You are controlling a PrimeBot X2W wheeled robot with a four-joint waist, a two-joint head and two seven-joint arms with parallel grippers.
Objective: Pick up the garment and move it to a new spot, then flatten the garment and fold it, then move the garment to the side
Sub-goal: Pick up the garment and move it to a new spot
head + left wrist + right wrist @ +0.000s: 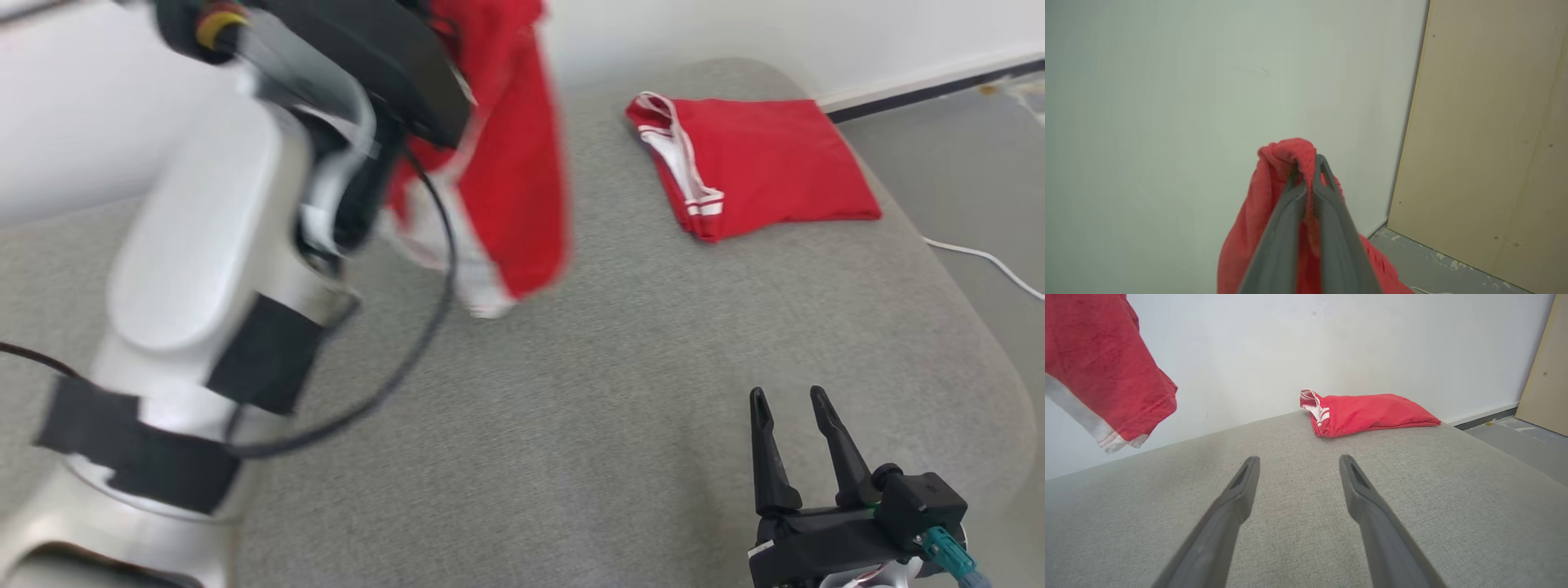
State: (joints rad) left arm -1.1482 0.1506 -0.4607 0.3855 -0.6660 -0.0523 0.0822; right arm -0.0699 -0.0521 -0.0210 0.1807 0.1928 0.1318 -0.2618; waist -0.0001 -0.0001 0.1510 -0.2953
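Grey cushion (571, 408) below red garment (522, 163) pinched in left fingers (1286, 228).

Bright, soft, even light fills all 3 of my views; shadows are faint. Motion blur smears the left arm (204, 269) and hanging garment (514, 180) on my head view.

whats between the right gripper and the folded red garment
Just bare grey fabric surface: in the right wrist view nothing lies on the stretch from the right gripper to the folded red garment.
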